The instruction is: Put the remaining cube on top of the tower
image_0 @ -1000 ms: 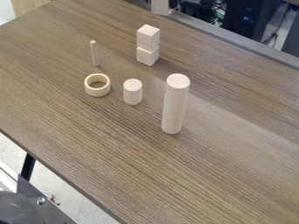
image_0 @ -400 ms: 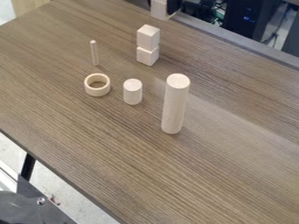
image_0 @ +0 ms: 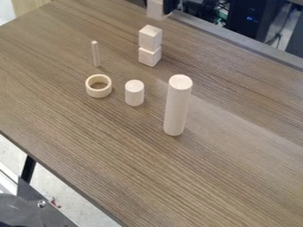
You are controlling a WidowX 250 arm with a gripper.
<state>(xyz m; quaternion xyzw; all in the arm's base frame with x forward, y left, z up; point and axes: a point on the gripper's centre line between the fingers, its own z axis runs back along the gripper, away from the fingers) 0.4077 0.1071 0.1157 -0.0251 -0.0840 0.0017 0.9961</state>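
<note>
Gripper (image_0: 157, 6) at 12 o'clock, on the top edge of the view, closed around the last cube (image_0: 155, 9), a black finger showing on the cube's right side. The cube looks to be off the table (image_0: 237, 173), apart from the tower (image_0: 149, 56) and at 12 o'clock from it. The tower is two cubes high, upright, one resting on the other.

By the look of it, the grasp is done and the placing is left: carry the cube over the tower, line it up, lower it as the third level, let go and back away. Around the tower, all standing on the table: a thin peg (image_0: 96, 54) at 9 o'clock, a ring (image_0: 99, 93) between 7 and 8, a short cylinder (image_0: 134, 94) at 6, and a tall cylinder (image_0: 177, 107) at 5.
</note>
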